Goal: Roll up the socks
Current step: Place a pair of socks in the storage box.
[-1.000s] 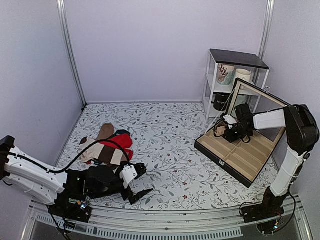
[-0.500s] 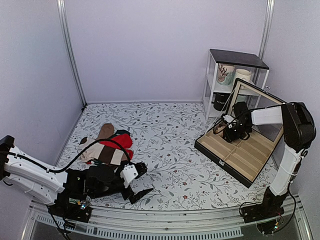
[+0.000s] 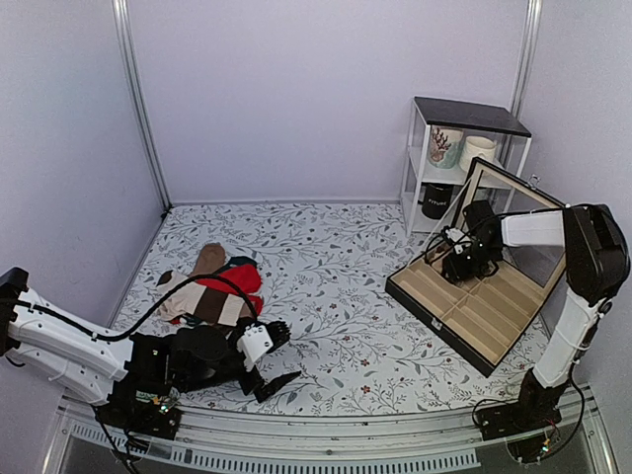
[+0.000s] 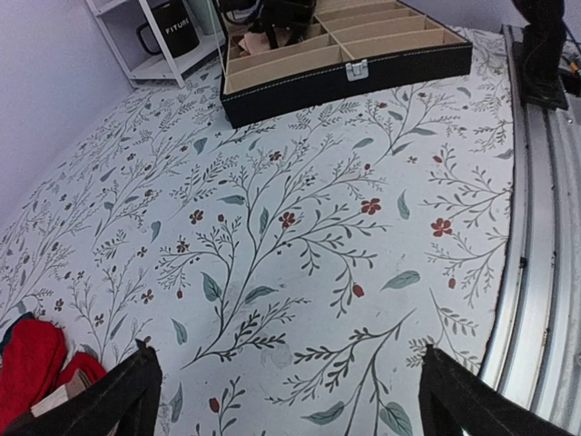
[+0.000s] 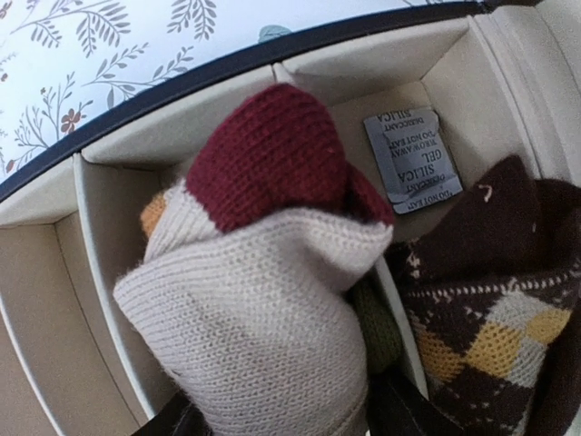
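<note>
The socks (image 5: 263,272) sit rolled in the box (image 5: 41,272) (maroon toe up). The left gripper (image 4: 286,386) gapes; the right gripper (image 3: 459,265) is about half open.

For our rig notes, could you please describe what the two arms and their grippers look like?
The left arm and right arm have white tubular links and bulky black joints. A thin black cable loops above the left one. The left gripper has a white block behind two black tapered fingers; the right gripper looks black, with a white part at its wrist.
</note>
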